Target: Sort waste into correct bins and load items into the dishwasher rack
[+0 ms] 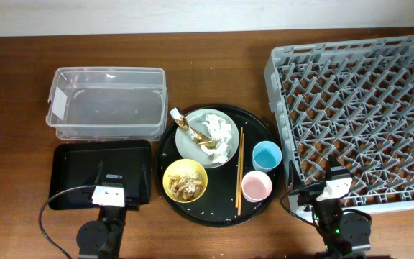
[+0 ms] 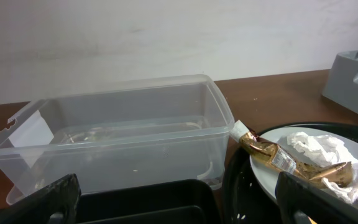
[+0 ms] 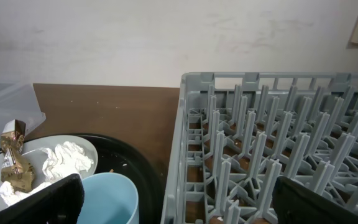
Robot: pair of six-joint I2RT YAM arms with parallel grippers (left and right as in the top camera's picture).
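Brown wooden worktop carries everything, with a pale wall behind it.

The left fingers are spread wide with nothing between them, well above the middle of the black tray. Straight ahead of them, just beyond that tray, stands the clear tub, with a white label on its left end wall. Ahead and to their right, the plate lies on the round tray. The wrapper lies slantwise across the plate's left part, and its white end pokes over the rim toward the tub. Crumpled tissue lies on the plate, touching the wrapper. To the right of these fingers, just beside the plate's near rim, sits the yellow bowl holding the scraps. A few loose grains lie on the round tray near it.

The right fingers are likewise wide apart and grip nothing, well above the table at the near left corner of the rack. The rack's pegs fill the space ahead of them and to the right. The blue cup stands upright ahead on their left side, close to the rack's wall. The pink cup is farther from them, also on the left. Left of both cups, the chopsticks lie side by side, running from beside the plate toward the round tray's near rim.
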